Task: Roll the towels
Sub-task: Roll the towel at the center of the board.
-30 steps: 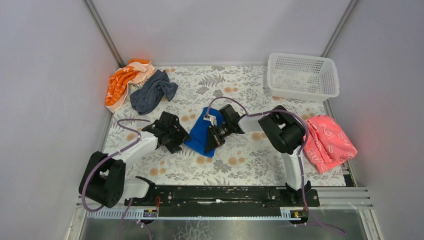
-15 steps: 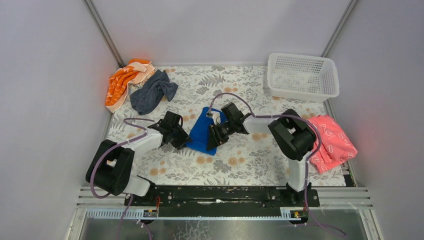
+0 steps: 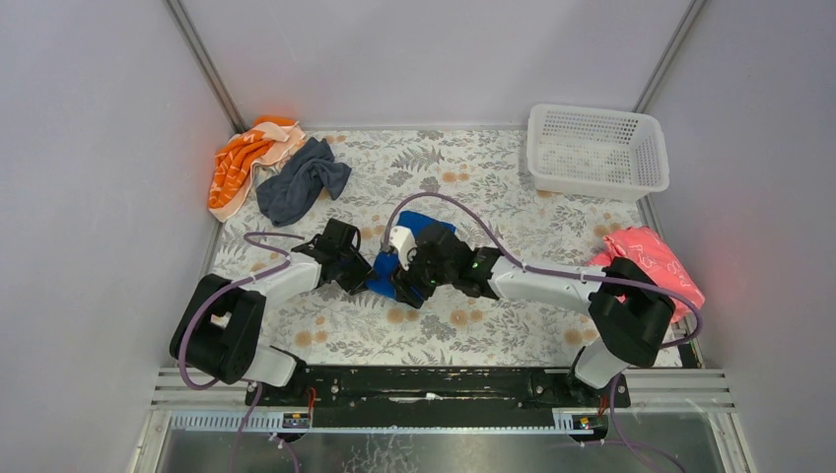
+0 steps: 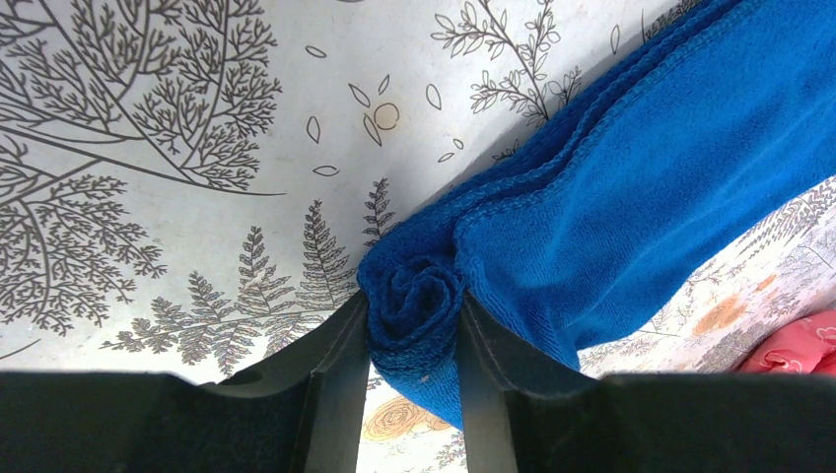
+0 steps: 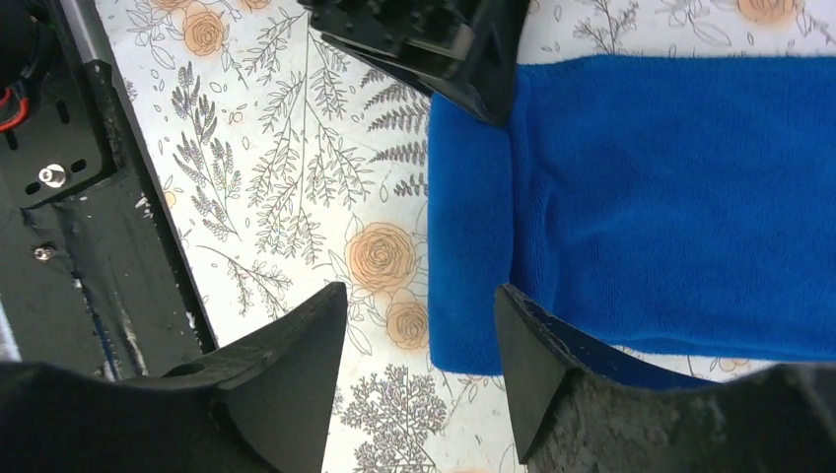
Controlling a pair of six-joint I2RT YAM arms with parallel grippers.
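The blue towel [image 3: 434, 225] lies mid-table, mostly hidden under the right arm in the top view. Its near edge is rolled into a tight coil [image 4: 414, 305]. My left gripper [image 4: 412, 301] is shut on that coil's end, at the towel's left side [image 3: 365, 274]. My right gripper [image 5: 419, 296] hovers open over the rolled edge [image 5: 468, 227] at the towel's other end; one finger stands over the table, the other over the flat blue cloth [image 5: 670, 197]. The left gripper's fingers [image 5: 434, 39] show opposite. The dark grey towel [image 3: 299, 180] lies crumpled at the back left.
An orange-and-white cloth [image 3: 242, 163] sits in the back left corner beside the grey towel. A pink cloth [image 3: 656, 261] lies by the right wall behind the right arm's elbow. A white mesh basket [image 3: 596, 148] stands at the back right. The black mounting rail [image 5: 59, 177] runs near the right gripper.
My right gripper let go of the towel, opened, rose and turned. My left gripper moved in and closed on the coil's end.
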